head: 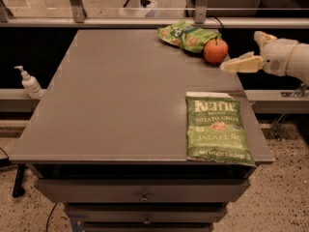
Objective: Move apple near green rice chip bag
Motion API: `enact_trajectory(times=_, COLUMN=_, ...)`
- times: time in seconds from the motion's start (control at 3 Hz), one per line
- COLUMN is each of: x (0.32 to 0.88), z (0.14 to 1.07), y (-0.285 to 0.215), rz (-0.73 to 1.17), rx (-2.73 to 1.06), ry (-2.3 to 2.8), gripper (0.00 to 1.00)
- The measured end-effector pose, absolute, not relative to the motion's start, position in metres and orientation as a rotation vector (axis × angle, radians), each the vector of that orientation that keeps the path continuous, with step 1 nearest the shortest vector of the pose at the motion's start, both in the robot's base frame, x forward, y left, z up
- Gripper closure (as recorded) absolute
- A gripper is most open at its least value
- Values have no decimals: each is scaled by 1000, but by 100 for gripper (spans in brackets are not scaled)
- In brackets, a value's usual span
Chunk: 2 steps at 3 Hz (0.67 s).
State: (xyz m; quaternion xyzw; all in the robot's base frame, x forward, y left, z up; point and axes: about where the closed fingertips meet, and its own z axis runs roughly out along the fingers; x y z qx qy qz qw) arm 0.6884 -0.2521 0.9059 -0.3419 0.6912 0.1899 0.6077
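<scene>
The apple [216, 50] sits near the far right corner of the counter [125, 95]. It looks like it touches the green rice chip bag [188, 35], which lies just behind it and to its left by the far edge. The tool [241, 51] hangs just past the right edge of the counter, close to the apple but not touching it. Its two pale fingers [240, 64] are spread wide apart and they pinch nothing. I think the job is nearly done, and the step now is to leave the apple where it is. To do that well, the tool should back away to the right in a straight line, with its fingers kept wide. That way neither finger bumps the fruit. The apple is round, smooth and red-orange, with a small dark stem on top, so even a small push could make it roll off the edge. The rice chip bag looks soft, shiny and crinkly, so it would not stop a rolling apple very well. The counter is flat, gray and dull. A green Kettle jalapeño chip bag [218, 129] lies flat at the near right corner, well apart from the apple. A small white pump bottle [30, 83] stands off the left edge.
</scene>
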Motion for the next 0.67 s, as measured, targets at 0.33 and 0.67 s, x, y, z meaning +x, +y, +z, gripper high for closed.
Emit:
enact_trajectory(times=0.33, x=644, z=949, y=-277, rz=404, rx=-820, ry=1548, gripper=0)
enact_trajectory(times=0.67, x=631, z=953, y=-288, rz=397, rx=-820, ry=1550, gripper=0)
